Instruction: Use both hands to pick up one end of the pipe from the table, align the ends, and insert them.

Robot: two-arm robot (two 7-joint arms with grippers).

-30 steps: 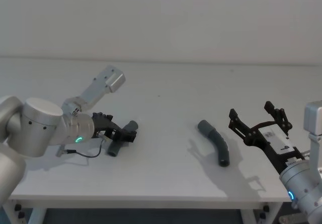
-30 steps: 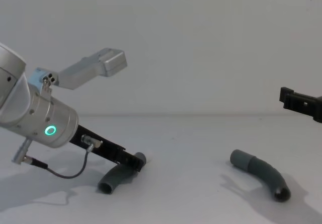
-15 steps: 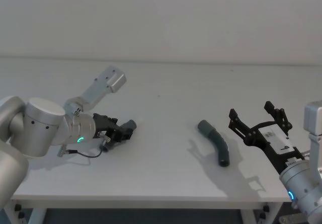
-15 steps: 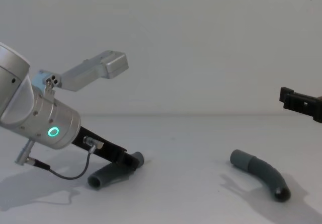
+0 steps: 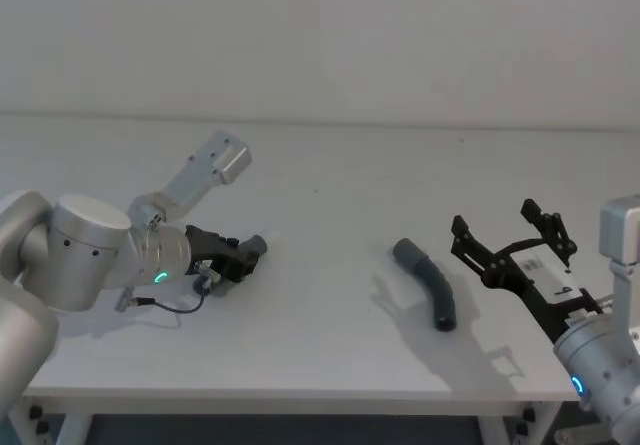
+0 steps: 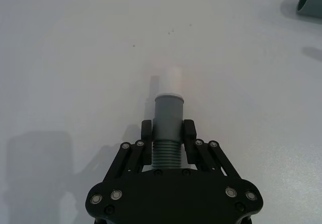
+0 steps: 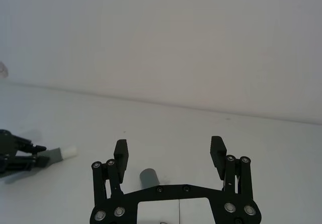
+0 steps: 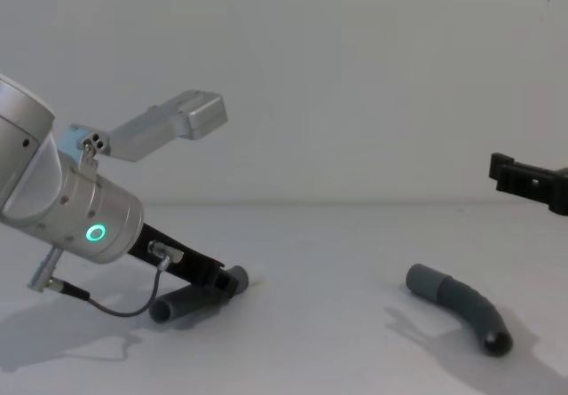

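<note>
White table (image 5: pixel 330 165); two pipe pieces (image 5: pixel 432 287); left pincer (image 5: pixel 240 258) clamps lighter piece (image 6: pixel 169 114); right pincer (image 5: pixel 497 223) open.

A plain pale wall (image 5: pixel 320 35) is standing across the whole background, and a strip of dark floor (image 5: pixel 300 433) is showing at the bottom of the head view.

Pipe pieces part-hidden, one claw cropped

The left claw (image 6: pixel 168 129) hides only the lower end of the ribbed body of the lighter piece (image 6: pixel 168 110) under its base. The right claw (image 7: pixel 169 147) covers the darker piece (image 7: pixel 148 176) except one cuff. The chest view's right edge cuts that claw off.
</note>
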